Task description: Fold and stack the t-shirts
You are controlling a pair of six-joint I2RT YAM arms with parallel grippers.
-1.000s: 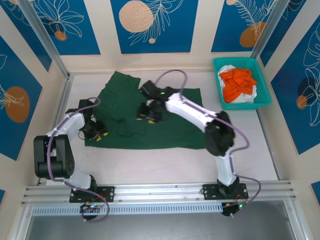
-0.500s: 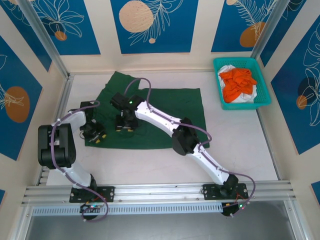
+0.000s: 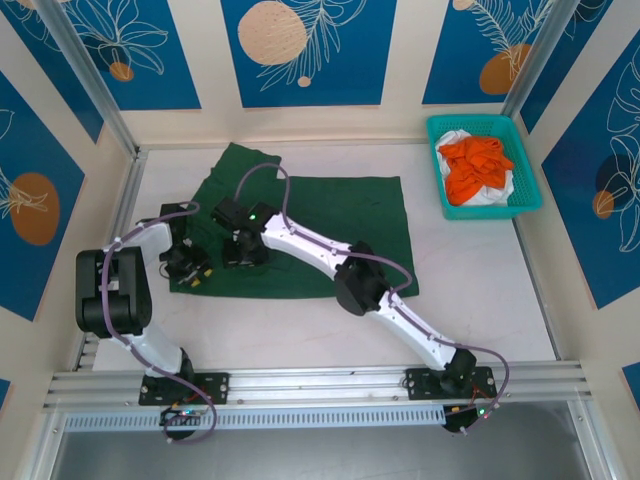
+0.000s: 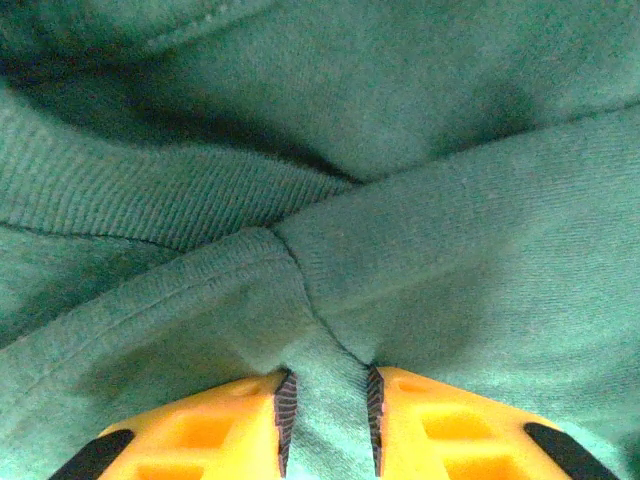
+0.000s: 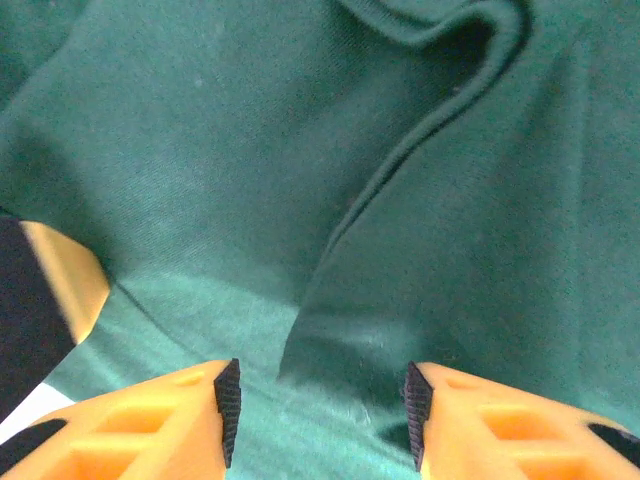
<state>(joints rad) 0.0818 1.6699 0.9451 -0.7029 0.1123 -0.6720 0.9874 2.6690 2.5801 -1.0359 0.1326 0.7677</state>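
Note:
The dark green t-shirt [image 3: 340,215] lies spread on the white table, left of middle. My left gripper [image 3: 188,270] sits at its left edge, part open just over the green cloth [image 4: 450,250], with no ridge pinched between the pads [image 4: 327,385]. My right gripper [image 3: 243,255] is low over the shirt just right of the left one. It stands open [image 5: 320,385] astride a folded edge of the green cloth [image 5: 200,150]. An orange t-shirt [image 3: 477,165] lies bunched on a white one [image 3: 492,196] in the basket.
The teal mesh basket [image 3: 530,190] stands at the back right corner. The right arm reaches diagonally across the table's middle. A yellow finger of the left gripper [image 5: 60,285] shows at the left of the right wrist view. Metal frame posts line both sides.
The right arm has swept left across the green shirt, from its middle to a spot beside the left gripper. The left gripper has stayed at the shirt's left edge.

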